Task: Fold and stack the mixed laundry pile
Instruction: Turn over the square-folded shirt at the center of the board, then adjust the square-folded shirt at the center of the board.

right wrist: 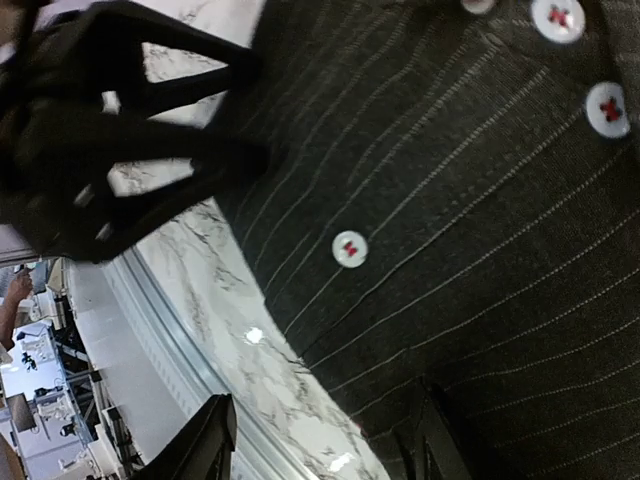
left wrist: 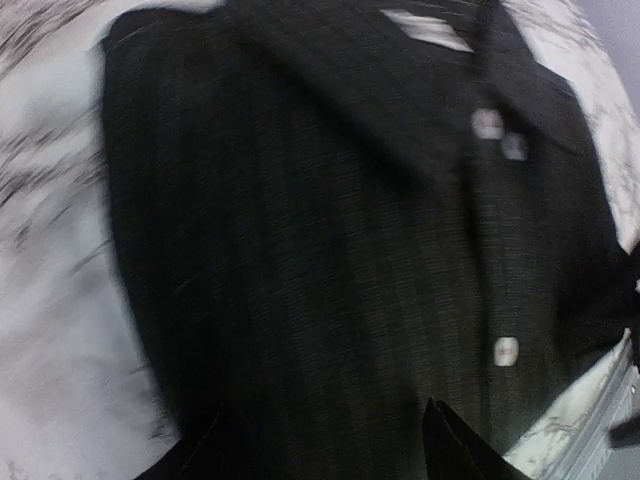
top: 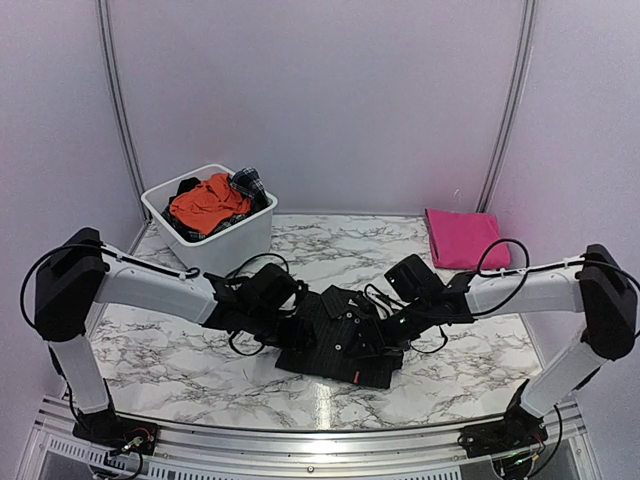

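The black thin-pinstriped shirt (top: pixel 340 348) lies partly folded mid-table, with its white buttons showing. It fills the left wrist view (left wrist: pixel 330 230) and the right wrist view (right wrist: pixel 470 230). My left gripper (top: pixel 292 325) hovers over the shirt's left part, and its jaws (left wrist: pixel 320 450) are spread wide and hold nothing. My right gripper (top: pixel 397 328) is over the shirt's right front edge, open (right wrist: pixel 318 440) and empty. The magenta-pink cloth (top: pixel 462 238) lies folded at the back right. The orange garment (top: pixel 206 203) and the dark plaid piece (top: pixel 248 183) sit in the white tub (top: pixel 235 238).
The tub stands at the back left of the marble table (top: pixel 170 370). A metal rail (top: pixel 320 440) runs along the near edge. The left gripper's black body shows at the top left of the right wrist view (right wrist: pixel 110 130).
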Robot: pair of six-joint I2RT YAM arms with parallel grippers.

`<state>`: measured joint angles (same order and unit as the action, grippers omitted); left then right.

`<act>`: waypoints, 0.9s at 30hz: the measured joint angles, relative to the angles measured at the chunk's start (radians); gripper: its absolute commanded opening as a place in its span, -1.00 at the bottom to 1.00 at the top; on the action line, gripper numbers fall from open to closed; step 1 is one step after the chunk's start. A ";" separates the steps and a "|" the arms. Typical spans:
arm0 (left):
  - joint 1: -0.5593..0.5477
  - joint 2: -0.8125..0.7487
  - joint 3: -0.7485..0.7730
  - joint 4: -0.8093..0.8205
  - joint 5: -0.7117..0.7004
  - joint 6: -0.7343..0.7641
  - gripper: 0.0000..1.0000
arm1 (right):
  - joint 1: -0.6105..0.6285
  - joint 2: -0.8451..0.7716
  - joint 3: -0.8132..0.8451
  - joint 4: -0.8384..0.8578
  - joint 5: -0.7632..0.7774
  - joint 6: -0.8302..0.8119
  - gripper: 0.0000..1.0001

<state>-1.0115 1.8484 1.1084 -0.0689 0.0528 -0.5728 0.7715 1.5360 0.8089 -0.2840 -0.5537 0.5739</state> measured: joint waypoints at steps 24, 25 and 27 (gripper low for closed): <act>0.003 -0.106 0.119 -0.056 -0.006 0.140 0.41 | -0.120 -0.542 -0.527 0.157 0.148 0.402 -0.28; 0.009 -0.080 0.140 -0.065 -0.019 0.146 0.38 | -0.121 -0.531 -0.526 0.179 0.155 0.409 -0.28; 0.028 -0.037 0.167 -0.081 -0.037 0.150 0.35 | -0.129 -0.518 -0.518 0.193 0.165 0.414 -0.26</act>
<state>-0.9833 1.8111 1.2758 -0.1501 0.0162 -0.4229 0.6426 1.0180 0.2905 -0.0906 -0.3885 0.9882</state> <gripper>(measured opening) 0.697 0.359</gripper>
